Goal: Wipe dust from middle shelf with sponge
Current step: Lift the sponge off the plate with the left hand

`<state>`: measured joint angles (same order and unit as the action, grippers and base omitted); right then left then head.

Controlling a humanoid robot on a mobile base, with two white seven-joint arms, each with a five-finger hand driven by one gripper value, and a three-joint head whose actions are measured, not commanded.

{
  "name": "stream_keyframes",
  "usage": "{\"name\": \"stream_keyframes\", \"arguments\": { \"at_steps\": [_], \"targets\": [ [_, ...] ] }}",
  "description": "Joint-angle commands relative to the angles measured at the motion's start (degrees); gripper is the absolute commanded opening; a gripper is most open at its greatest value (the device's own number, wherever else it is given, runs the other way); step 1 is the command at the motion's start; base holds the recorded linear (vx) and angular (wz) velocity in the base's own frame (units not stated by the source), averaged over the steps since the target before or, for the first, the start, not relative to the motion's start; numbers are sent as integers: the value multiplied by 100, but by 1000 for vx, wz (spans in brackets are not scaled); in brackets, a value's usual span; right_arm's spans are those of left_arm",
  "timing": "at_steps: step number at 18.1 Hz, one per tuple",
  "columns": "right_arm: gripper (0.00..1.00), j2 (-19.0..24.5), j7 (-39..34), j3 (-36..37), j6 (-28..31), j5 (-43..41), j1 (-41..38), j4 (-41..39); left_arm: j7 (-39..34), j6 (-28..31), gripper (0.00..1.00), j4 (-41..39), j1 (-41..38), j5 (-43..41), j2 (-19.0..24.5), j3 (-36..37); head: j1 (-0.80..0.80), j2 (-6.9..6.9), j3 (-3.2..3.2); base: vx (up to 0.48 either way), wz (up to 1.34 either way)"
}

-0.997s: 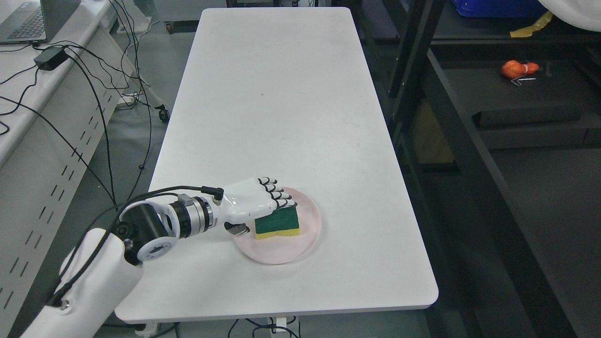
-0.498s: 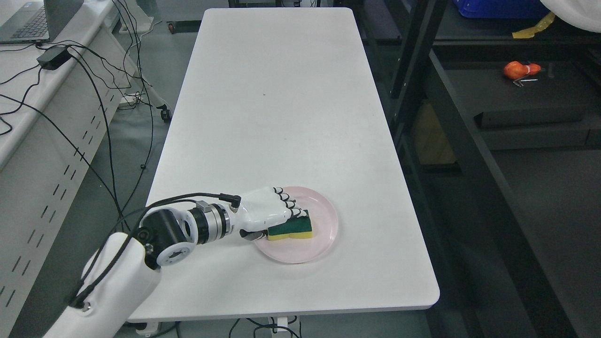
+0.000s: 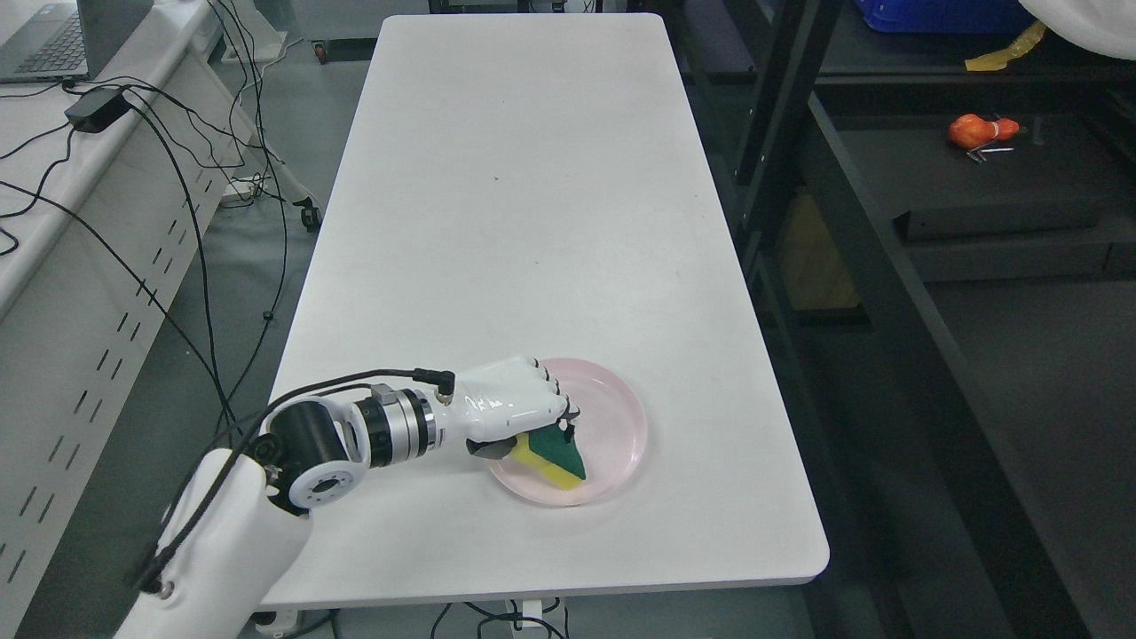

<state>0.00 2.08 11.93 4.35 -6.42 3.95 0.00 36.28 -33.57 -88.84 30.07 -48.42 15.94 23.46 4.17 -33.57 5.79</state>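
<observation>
Hand: our white left robot hand has its fingers curled down over the green-and-yellow sponge, with the thumb tucked under the near side, so it is pinching the sponge.
Sponge position: it sits tilted over the round pink plate, one end raised in the fingers, the other pointing down-right towards the plate.
Long axis: we see it slanting from the fingertips towards the plate's near rim.
Key relation: the dark metal shelving stands well to the right of the white table.
Other arm: not in view.
</observation>
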Motion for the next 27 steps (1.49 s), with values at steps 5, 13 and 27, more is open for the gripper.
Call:
{"name": "stream_keyframes", "arguments": {
  "at_steps": [5, 13, 27],
  "targets": [
    [100, -100, 3, 2, 4, 0, 0, -100, -42, -133, 0, 7, -186, 1550, -1494, -2765, 0, 0, 0, 0, 0],
    [100, -100, 3, 2, 4, 0, 0, -100, -2963, 1289, 2, 139, -756, 5147, -1494, -2566, 0, 0, 0, 0, 0],
    [100, -100, 3, 2, 4, 0, 0, -100, -3760, 853, 0, -670, -3252, 6011, -1494, -2258, 0, 0, 0, -13, -2]
  ]
}}
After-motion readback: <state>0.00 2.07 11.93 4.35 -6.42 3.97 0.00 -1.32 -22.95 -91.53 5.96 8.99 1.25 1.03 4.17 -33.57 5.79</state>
